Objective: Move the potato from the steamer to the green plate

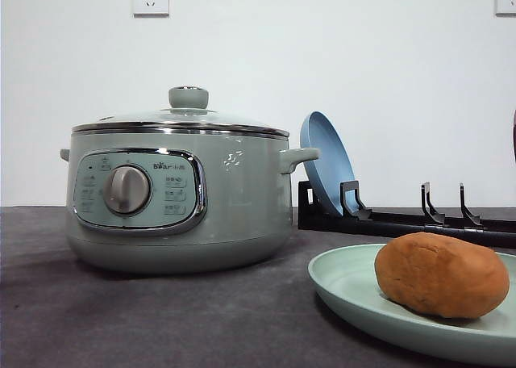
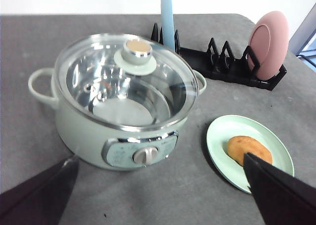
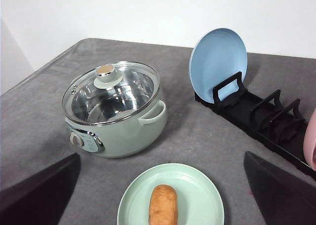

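Orange-brown and matte, the potato [image 3: 163, 205] lies on the green plate [image 3: 197, 185], resting on its side near the middle. The steamer [image 3: 118, 121] stands beside the plate with its glass lid [image 2: 98, 82] on, and through the glass the inside looks empty. So the transfer appears done; at most the arms need to pull away. Seen from the right gripper [image 3: 160, 220], the plate sits just below and between its dark fingers, which are spread wide with nothing in them. The left gripper [image 2: 163, 205] is likewise spread and empty; the steamer lies just ahead of it, the plate close by one finger.
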